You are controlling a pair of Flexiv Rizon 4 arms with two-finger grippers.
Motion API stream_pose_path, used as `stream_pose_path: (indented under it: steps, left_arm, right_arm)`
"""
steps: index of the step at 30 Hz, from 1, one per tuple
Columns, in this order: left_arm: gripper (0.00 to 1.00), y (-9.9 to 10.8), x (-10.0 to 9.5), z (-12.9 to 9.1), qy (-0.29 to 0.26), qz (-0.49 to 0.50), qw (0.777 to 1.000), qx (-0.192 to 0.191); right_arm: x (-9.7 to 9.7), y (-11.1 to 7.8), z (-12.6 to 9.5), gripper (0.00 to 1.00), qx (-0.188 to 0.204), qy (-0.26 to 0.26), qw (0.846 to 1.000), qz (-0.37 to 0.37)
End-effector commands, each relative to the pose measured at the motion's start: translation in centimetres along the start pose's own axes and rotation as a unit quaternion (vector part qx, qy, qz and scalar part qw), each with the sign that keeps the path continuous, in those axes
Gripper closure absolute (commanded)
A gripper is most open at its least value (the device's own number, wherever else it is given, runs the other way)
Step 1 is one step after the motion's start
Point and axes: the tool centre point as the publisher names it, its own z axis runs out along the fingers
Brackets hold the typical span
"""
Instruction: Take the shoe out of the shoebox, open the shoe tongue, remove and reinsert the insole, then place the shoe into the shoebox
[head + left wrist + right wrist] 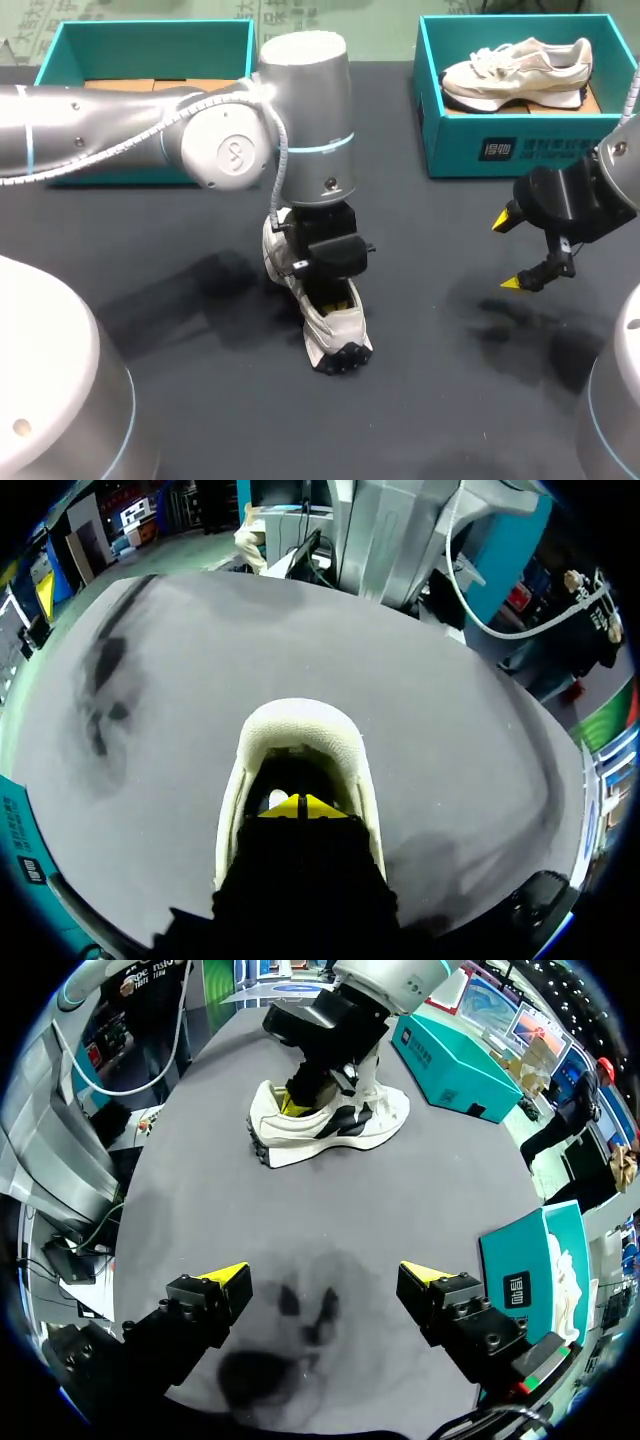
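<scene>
Probably light and soft-sided, the shoe (335, 325) is lying mid-table, and its firmer heel collar (300, 715) is looking the safest hold. The left gripper (300, 805) is sitting inside its opening, tips (318, 806) drawn together, while the right gripper (512, 252) is hanging open at right. The far-left shoebox (60, 50) is showing cardboard (150, 85); the far-right shoebox (480, 150) is holding a second shoe (515, 70).
</scene>
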Motion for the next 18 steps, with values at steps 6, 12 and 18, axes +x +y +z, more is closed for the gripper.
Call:
stream_pose_path:
  steps: [6, 12, 18]
  left_arm:
    - [1.00, -2.1, -0.4, -0.7, -0.038, -0.003, 0.999, 0.028]
    - [1.00, -2.3, -1.1, 0.0, -0.032, -0.025, 0.998, 0.042]
    - [1.00, -2.5, -1.5, 1.5, -0.019, -0.026, 0.999, 0.038]
  right_arm:
    - [0.2, 0.0, 0.0, 0.00, 0.001, -0.001, 1.000, 0.000]
    - [0.2, 0.0, 0.0, 0.00, 0.001, -0.001, 1.000, 0.000]
    - [0.2, 0.0, 0.0, 0.00, 0.001, -0.001, 1.000, 0.000]
